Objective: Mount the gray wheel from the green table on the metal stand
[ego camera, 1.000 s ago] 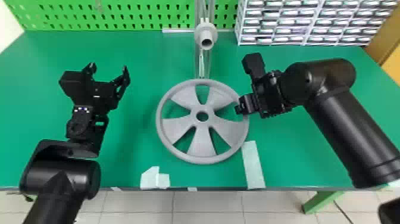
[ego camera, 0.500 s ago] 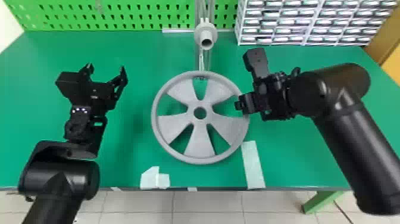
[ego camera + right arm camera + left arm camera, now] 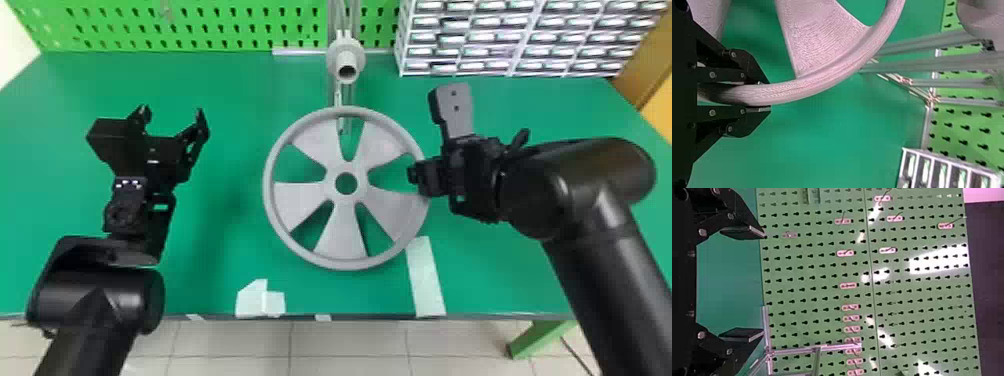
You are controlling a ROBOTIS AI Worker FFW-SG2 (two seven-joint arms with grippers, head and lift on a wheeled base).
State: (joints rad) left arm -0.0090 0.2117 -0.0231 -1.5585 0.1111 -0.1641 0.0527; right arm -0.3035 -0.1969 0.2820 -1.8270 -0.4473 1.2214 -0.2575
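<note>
My right gripper (image 3: 419, 179) holds the right side of the gray wheel (image 3: 345, 257), which hangs in front of the metal stand (image 3: 345, 95) and below the stand's round gray hub (image 3: 345, 55). In the right wrist view, the fingers of the right gripper (image 3: 764, 96) are shut on the rim of the wheel (image 3: 824, 80), one on each side. To the left, well apart from the wheel, my left gripper (image 3: 172, 115) stands over the green table with nothing between its fingers. In the left wrist view, the left gripper (image 3: 756, 284) has its fingers wide apart.
Behind the green table (image 3: 240, 100) rises a green pegboard (image 3: 200, 25). A rack of small drawers (image 3: 510, 37) stands at the back right. Pieces of pale tape (image 3: 426, 277) lie near the table's front edge.
The wheel has tilted up to face the head camera more and shifted slightly right, still in the right gripper. The right arm has turned with it, while the left arm has barely moved.
</note>
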